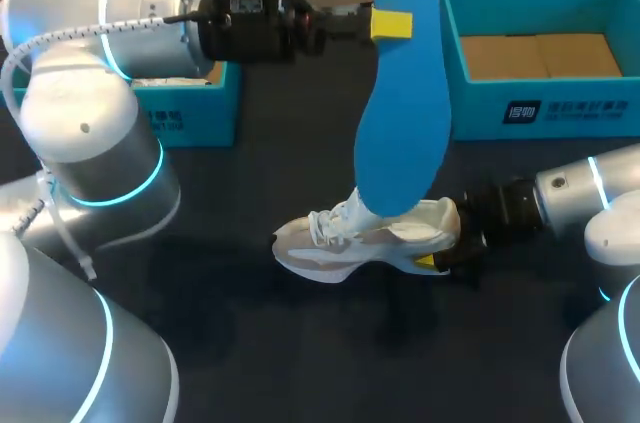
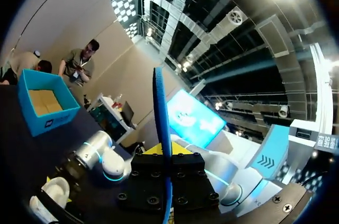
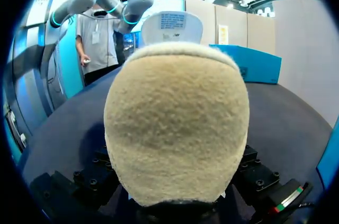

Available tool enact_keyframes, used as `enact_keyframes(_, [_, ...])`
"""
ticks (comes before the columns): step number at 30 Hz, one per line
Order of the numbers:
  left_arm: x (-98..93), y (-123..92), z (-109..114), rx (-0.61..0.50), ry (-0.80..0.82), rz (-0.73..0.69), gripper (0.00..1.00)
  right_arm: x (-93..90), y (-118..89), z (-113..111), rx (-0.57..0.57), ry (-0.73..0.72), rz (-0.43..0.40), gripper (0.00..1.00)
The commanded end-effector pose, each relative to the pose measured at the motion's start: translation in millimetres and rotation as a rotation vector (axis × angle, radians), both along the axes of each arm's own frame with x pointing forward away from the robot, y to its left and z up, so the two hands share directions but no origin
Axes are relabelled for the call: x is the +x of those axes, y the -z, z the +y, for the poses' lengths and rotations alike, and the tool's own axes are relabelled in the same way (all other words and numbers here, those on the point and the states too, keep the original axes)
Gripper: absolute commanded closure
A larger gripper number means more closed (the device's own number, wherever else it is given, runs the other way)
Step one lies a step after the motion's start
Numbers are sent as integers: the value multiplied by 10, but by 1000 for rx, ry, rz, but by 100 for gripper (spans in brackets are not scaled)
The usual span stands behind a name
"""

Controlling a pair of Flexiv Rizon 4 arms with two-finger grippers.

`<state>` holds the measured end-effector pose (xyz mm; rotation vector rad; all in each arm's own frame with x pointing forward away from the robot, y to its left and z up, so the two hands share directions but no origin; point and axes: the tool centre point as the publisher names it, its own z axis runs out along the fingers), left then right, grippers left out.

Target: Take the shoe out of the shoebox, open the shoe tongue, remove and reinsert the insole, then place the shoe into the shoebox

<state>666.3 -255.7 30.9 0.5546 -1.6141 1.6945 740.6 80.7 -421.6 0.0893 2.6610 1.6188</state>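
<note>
- The left fingers [image 1: 392,25] are pinching the top end of a blue insole [image 1: 400,123], holding it upright and raised over the table [image 1: 250,343]; in the left wrist view the insole [image 2: 161,113] is showing edge-on, squeezed between them; gripping one end is leaving the other end free to work at the shoe's opening.
- The insole's lower end is hanging at the mouth of a white and grey shoe [image 1: 360,241]; I cannot tell whether it is sitting inside or only hanging in front, so whether it is coming out or going back in is unclear.
- The shoe is standing on its sole near the middle of the table, outside the box, with its heel pointing toward the right arm [image 1: 580,193].
- The right fingers [image 1: 432,263] are clamping the heel; in the right wrist view the fuzzy heel [image 3: 175,128] is filling the space between them and hiding the tips; this is probably bracing the shoe against sliding or tipping.
- The open blue shoebox [image 1: 560,108] is sitting at the table's far right, well apart from the shoe, showing only a cardboard base; it seems to be waiting for the shoe's return.
- A second blue box or lid [image 1: 195,108] is sitting at the far left, partly hidden behind the left arm [image 1: 100,93].
- Counting: one shoe; one insole; two blue box parts; two arms, each with one pair of fingers.
</note>
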Motion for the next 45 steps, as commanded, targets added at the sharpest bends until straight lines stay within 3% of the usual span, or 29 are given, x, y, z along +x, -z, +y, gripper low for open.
enact_keyframes(1, [-49, 98, -11, -34, -25, 27, 100, -8, 3, 13, -3, 1, 0, 100])
enact_keyframes(9, [-281, 165, 10, -18, 24, 73, 100, -8, 3, 13, -3, 1, 0, 100])
enact_keyframes(10, [-43, 118, -5, -20, 31, 82, 100, -8, 3, 13, -3, 1, 0, 100])
enact_keyframes(12, [-38, 112, -6, -24, 30, 82, 100, -8, 3, 13, -3, 1, 0, 100])
enact_keyframes(16, [-277, 107, -23, -20, 31, 99, 100, -8, 3, 13, -3, 1, 0, 100])
enact_keyframes(19, [-268, 100, -23, -16, 30, 102, 100, -8, 3, 13, -3, 1, 0, 100])
enact_keyframes(25, [-436, 53, -15, -18, -12, 84, 100, -8, 3, 13, -3, 1, 0, 100])
enact_keyframes(45, [-444, 60, -44, -5, -21, 98, 100, -8, 3, 13, -3, 1, 0, 100])
